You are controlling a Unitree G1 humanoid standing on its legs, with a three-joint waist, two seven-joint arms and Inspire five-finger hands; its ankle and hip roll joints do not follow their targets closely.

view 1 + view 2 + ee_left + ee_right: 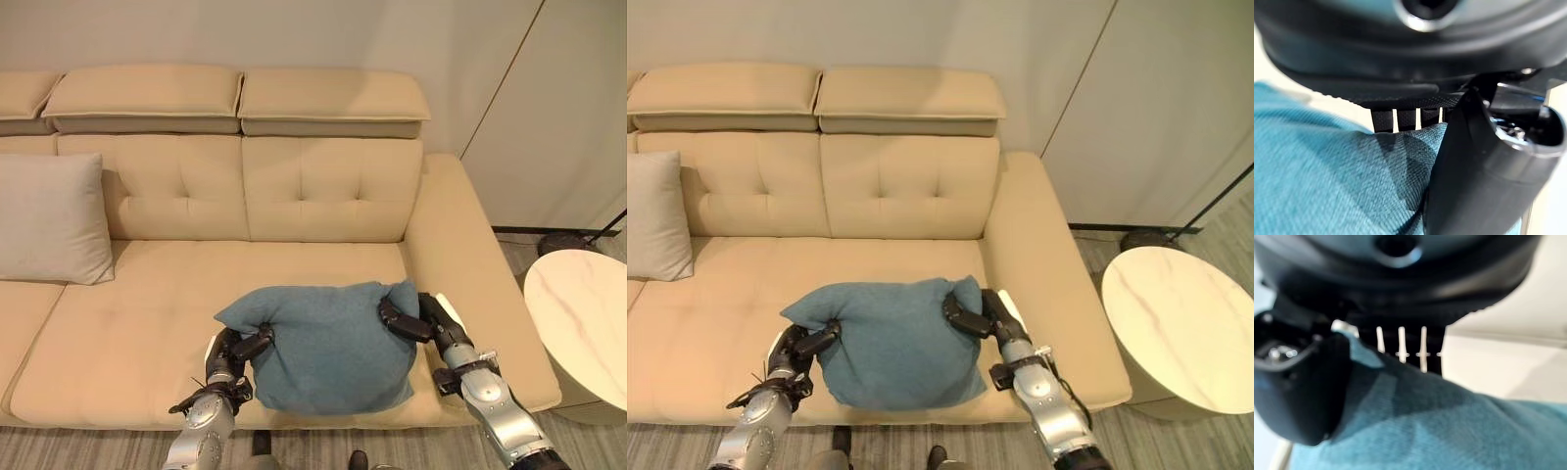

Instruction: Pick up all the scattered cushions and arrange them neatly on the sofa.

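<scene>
Both hands are gripping the teal cushion (328, 345), which is held up above the front edge of the beige sofa (323, 196) seat: the left hand (238, 351) is pinching the cushion's left edge between thumb and curled fingers, and the right hand (409, 319) is clamping its upper right corner, nearest the sofa's right armrest. A grey cushion (51, 217) is leaning against the sofa's backrest far to the left, and a round white table (580, 318) is standing just beyond the sofa's right armrest.

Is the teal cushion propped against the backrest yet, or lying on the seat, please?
Neither: the teal cushion is held up above the sofa seat's front edge, pinched by the left hand and right hand.
</scene>
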